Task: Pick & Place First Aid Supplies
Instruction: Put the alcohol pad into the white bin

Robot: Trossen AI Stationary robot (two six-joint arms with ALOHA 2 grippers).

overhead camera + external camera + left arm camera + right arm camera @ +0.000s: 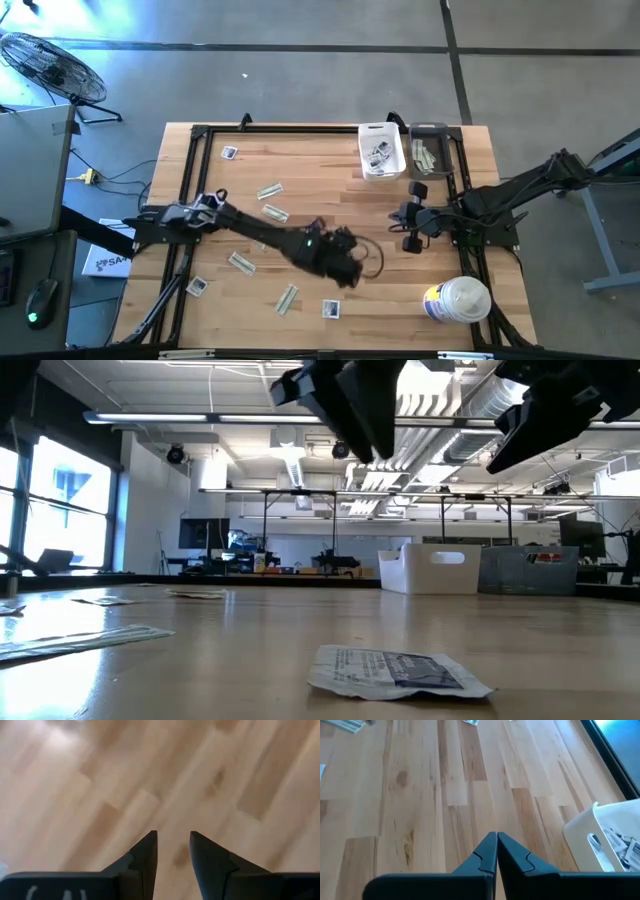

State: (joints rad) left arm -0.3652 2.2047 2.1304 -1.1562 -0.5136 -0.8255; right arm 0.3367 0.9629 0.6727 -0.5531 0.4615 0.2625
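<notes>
First aid supplies lie flat and scattered on the wooden table: square white packets (229, 153) (196, 285) (330, 309) and pale green-beige strips (269, 191) (241, 262) (287, 298). The low view shows one white packet (395, 670) close up. My left gripper (348, 272) hangs over the table's middle, tilted down, just beyond the near white packet. It is open, and only bare wood shows between its fingers (173, 845). My right gripper (405, 215) waits shut (496, 837) above the table's right half, holding nothing.
A white bin (381, 150) with square packets and a grey bin (430, 150) with strips stand at the far right. A big white canister (458, 300) lies at the near right corner. A black frame (190, 200) runs around the table's edges.
</notes>
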